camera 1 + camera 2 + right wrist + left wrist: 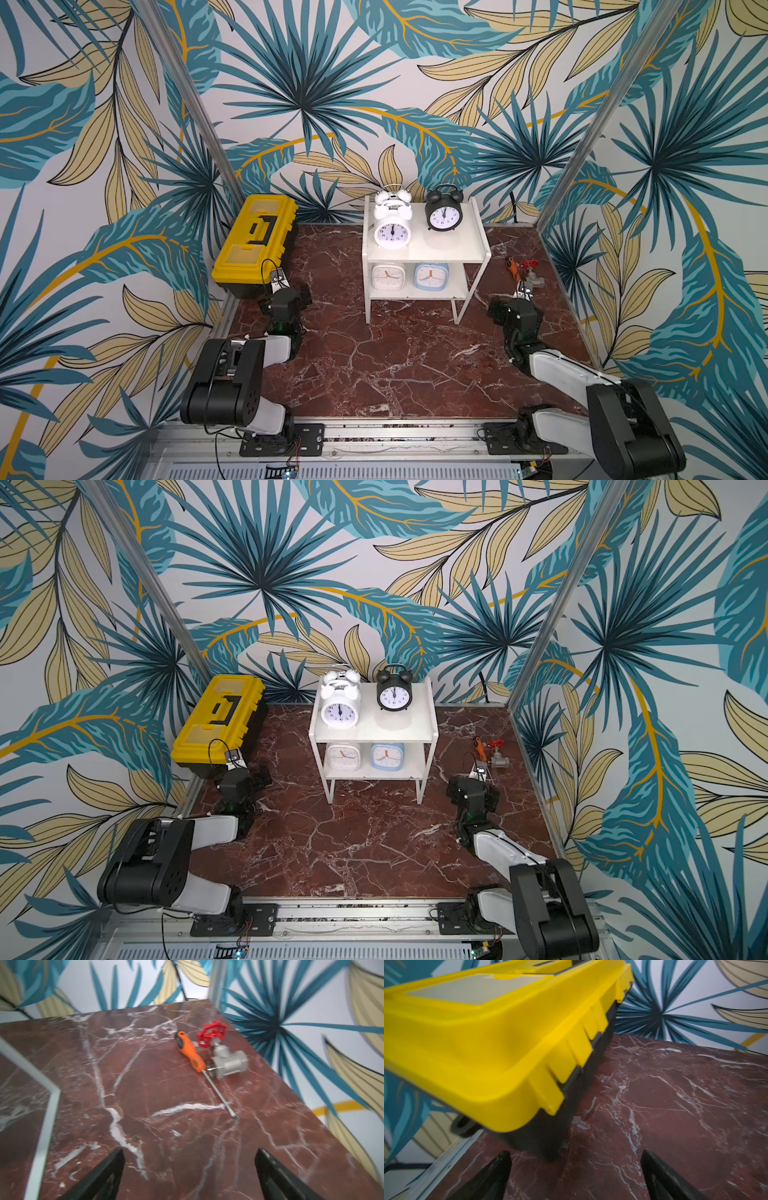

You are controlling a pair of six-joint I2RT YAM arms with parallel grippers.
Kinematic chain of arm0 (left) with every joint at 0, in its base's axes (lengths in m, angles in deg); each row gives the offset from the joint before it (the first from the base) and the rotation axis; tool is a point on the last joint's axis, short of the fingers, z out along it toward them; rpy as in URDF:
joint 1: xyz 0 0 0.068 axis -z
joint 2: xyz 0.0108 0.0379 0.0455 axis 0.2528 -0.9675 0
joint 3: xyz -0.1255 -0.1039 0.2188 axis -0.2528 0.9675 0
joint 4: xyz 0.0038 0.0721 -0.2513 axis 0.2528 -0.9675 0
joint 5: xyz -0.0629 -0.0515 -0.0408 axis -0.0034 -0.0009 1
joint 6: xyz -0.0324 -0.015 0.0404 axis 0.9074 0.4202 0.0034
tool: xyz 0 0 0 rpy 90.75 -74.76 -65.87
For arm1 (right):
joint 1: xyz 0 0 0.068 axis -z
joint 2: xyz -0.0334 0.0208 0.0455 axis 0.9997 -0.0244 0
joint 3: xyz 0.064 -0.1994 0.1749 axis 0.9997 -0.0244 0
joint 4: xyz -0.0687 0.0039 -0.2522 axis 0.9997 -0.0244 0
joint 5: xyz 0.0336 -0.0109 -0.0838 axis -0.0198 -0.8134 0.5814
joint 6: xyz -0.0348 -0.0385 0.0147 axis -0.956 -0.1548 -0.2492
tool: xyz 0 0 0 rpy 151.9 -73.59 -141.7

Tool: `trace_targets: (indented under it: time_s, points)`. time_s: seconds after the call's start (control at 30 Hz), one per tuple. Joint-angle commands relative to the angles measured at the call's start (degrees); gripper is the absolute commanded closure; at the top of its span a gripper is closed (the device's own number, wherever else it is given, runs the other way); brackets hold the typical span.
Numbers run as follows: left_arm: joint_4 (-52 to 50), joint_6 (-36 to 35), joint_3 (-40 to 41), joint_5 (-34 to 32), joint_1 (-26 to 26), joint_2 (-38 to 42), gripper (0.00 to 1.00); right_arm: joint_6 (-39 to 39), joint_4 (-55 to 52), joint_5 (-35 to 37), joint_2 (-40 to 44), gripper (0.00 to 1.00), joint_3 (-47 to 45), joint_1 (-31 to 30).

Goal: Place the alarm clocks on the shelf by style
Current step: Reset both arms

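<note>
Top views both show the shelf (453,245) standing at 12 o'clock on the red marble surface (395,365), close to the back wall. On its upper board the front white bell clock (392,233) stands at the 9 o'clock end, with the rear white bell clock (392,198) directly behind it. The black bell clock (444,214) stands at the 3 o'clock end, apart from them. On the lower board the white square clock (387,277) and the blue square clock (431,276) sit side by side, faces forward. A yellow toolbox (249,245) lies at 10 o'clock. A screwdriver (512,266) and a valve (534,276) lie at 2 o'clock.

Left wrist view: the left pincer (575,1154) has its fingers spread wide with nothing between them. It is low over the surface, and a toolbox corner is just ahead.

Right wrist view: the right pincer (190,1152) is likewise spread and empty. The screwdriver and valve lie ahead of it, touching each other, and a shelf leg is off to one side.
</note>
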Motion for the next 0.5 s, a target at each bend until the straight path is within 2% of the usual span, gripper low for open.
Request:
trace_targets:
  time_s: [0.0,0.07,0.13,0.2,0.27,0.37,0.47]
  points:
    - [15.84,-3.72,3.37,7.23,-0.51,-4.34,0.00,-6.95,13.95,-11.03,-8.40,0.00,2.41,0.41]
    - [5.84,-2.26,1.37,6.98,-0.61,-1.26,0.00,-5.85,21.40,-14.42,-12.56,0.00,1.13,3.14]
    - [9.15,-2.46,2.10,7.02,-0.66,-2.27,0.00,-3.48,15.89,-12.96,-10.92,0.01,2.41,3.61]
    - [15.06,-3.56,3.40,6.87,-0.50,-4.16,0.00,-4.21,17.70,-13.02,-11.56,0.01,2.04,3.71]
    - [11.08,-3.34,2.56,6.57,-0.27,-2.88,0.00,-3.78,16.49,-12.97,-11.01,0.00,2.18,3.62]
    - [14.56,-3.83,3.26,6.71,-0.22,-4.11,0.00,-3.93,16.67,-12.93,-10.96,0.00,2.10,3.66]
    - [13.57,-4.05,2.97,6.91,-0.02,-3.82,0.00,-3.95,16.81,-12.85,-10.96,0.00,2.10,3.64]
